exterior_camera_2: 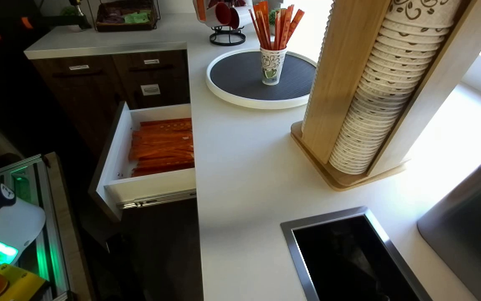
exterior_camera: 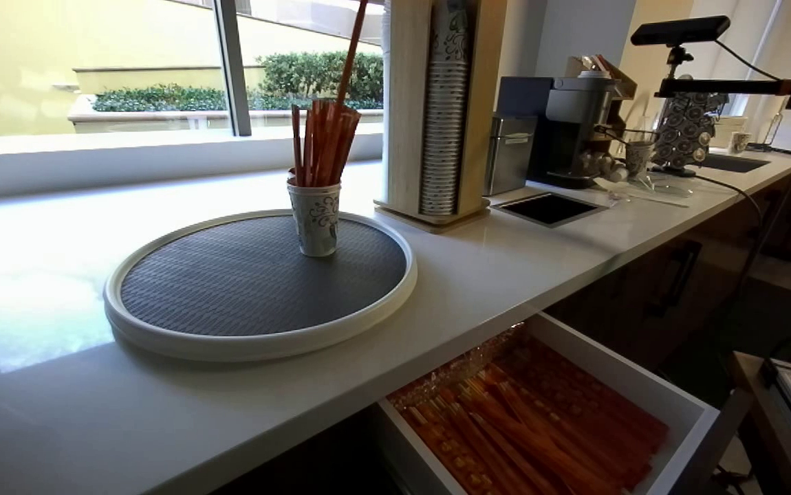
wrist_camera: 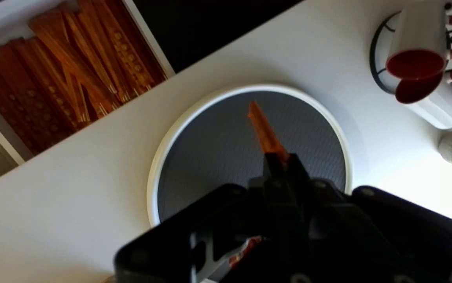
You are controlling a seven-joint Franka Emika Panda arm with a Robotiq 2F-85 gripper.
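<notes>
In the wrist view my gripper [wrist_camera: 283,158] is shut on an orange stick-shaped packet [wrist_camera: 266,131], one end jutting out past the fingertips. Below it lies a round dark tray with a white rim [wrist_camera: 155,184]. In both exterior views the gripper is out of frame. On the tray stands a patterned paper cup [exterior_camera: 316,223] filled with upright orange packets [exterior_camera: 323,141]. A long orange packet [exterior_camera: 352,55] rises above this bunch, leaving the picture's top; it may be the held one. Orange packets [wrist_camera: 245,251] show partly behind the gripper in the wrist view, where the cup is hidden.
An open drawer [exterior_camera_2: 157,184] below the counter holds many orange packets [wrist_camera: 53,78]. Beside the tray rises a wooden cup dispenser [exterior_camera: 406,103]. Red-lined mugs [wrist_camera: 416,65] hang on a rack near the tray. A metal-framed opening [exterior_camera_2: 374,221] and a coffee machine [exterior_camera: 578,103] are farther along.
</notes>
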